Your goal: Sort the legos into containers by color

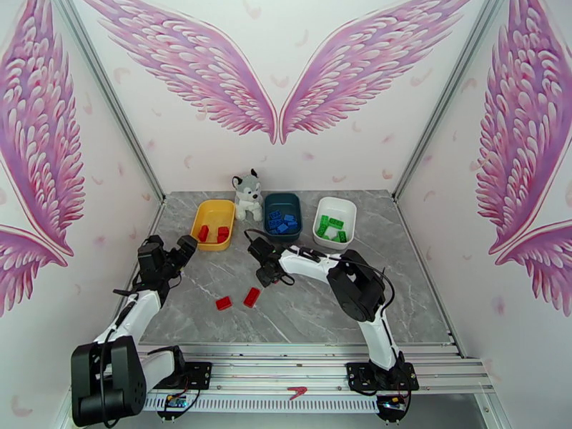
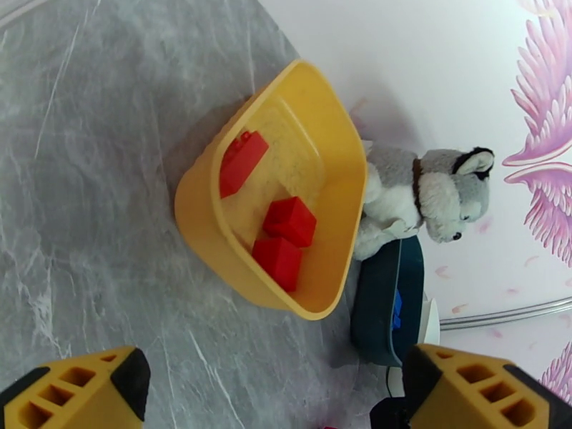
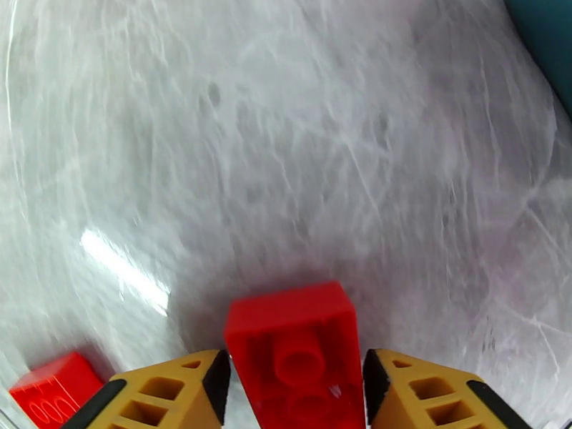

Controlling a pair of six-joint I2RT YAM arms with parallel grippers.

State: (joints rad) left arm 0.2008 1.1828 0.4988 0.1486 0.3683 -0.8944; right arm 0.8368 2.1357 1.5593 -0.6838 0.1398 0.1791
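Red plastic sits squarely between the fingers of the right gripper [image 3: 293,362]. In the right wrist view we see one red brick [image 3: 293,344] with a black pad against each of its side faces, so the jaws stand narrow, clamped on it. Its hollow underside, with the round tubes, faces the camera. Its long axis runs along the fingers, with the far end pointing away from the wrist, over the blurred grey marble table [image 3: 322,137]. A second red brick [image 3: 50,387] lies on the table at the lower left, outside the jaws.

From above, we find this gripper [image 1: 270,274] low over the middle of the table, near two loose red bricks [image 1: 252,297] that lie side by side, apart from it.

The left gripper [image 2: 275,384] hangs with its jaws spread wide and nothing between them, near the yellow tray [image 2: 193,209], which holds three red bricks [image 2: 289,221]. Along the back row we also see the teal tray [image 1: 283,196] with blue bricks [image 1: 282,222] and the white tray [image 1: 336,201] with green bricks [image 1: 332,229].
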